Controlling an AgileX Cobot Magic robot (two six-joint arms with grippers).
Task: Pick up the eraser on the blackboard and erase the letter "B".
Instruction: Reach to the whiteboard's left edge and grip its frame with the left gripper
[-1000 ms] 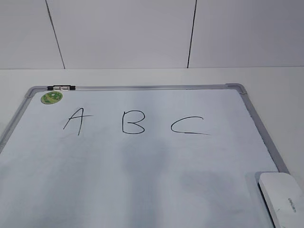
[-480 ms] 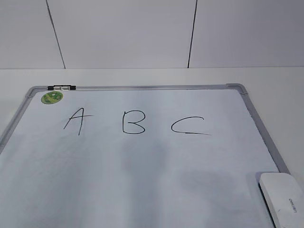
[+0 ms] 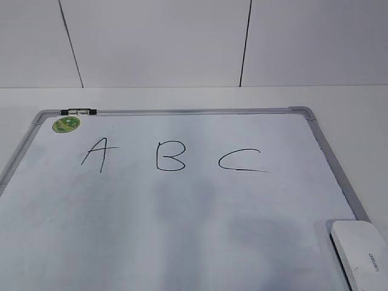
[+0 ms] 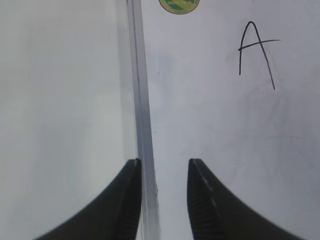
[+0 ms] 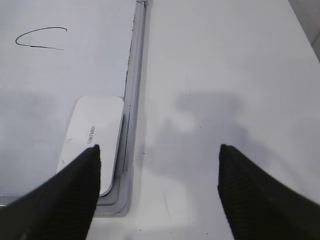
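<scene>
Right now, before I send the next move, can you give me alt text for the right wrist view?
The wide-open right gripper hangs above bare white table, holding nothing, with the white rounded plastic eraser lying at its left finger, in the corner of the grey-framed white board. A black marker letter C sits farther up the board.

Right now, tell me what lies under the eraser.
The eraser rests flat on the blackboard, in its near right corner against the grey frame. Its underside and the board beneath it are covered.
</scene>
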